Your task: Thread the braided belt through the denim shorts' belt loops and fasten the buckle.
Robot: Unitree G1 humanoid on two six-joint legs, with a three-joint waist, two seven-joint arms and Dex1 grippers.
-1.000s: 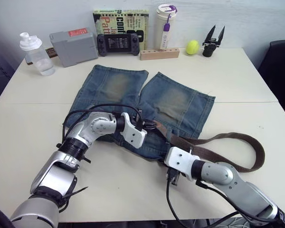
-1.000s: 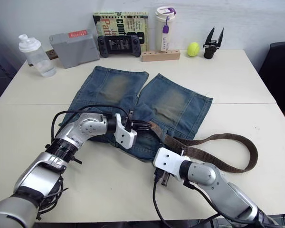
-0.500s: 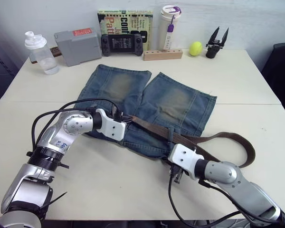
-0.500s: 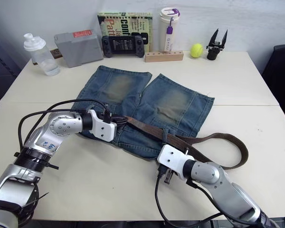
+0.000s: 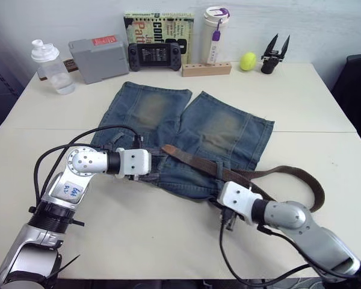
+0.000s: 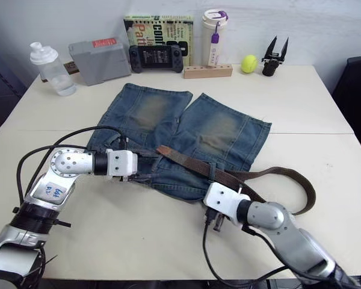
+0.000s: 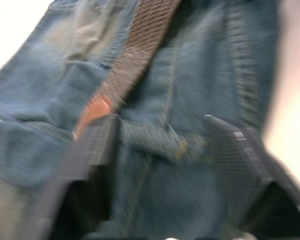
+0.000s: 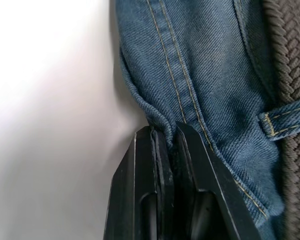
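Note:
The denim shorts point(image 5: 150, 111) lie flat mid-table, waistband toward me. The braided belt point(image 5: 195, 159) crosses the waistband, passes under a belt loop point(image 5: 219, 170) and curves off in a big bend point(image 5: 313, 191) to the right. Its tan tip point(image 5: 166, 148) rests loose on the denim. My left gripper point(image 7: 165, 135) hovers open over the waistband just left of that tip, holding nothing. My right gripper point(image 8: 165, 134) is shut on the waistband's edge at the near right, beside that same belt loop point(image 8: 285, 122). The buckle is hidden.
Along the table's point(image 5: 301, 102) far edge stand a clear bottle point(image 5: 48, 63), a grey box point(image 5: 96, 57), a game console point(image 5: 154, 54), a book point(image 5: 159, 27), a white tumbler point(image 5: 213, 33), a wooden block point(image 5: 206, 68), a tennis ball point(image 5: 248, 60) and a black gripper part point(image 5: 274, 53).
My left gripper drew the belt tip leftward across the waistband, then opened and let it go. The tip now lies on the denim. The right gripper kept its pinch.

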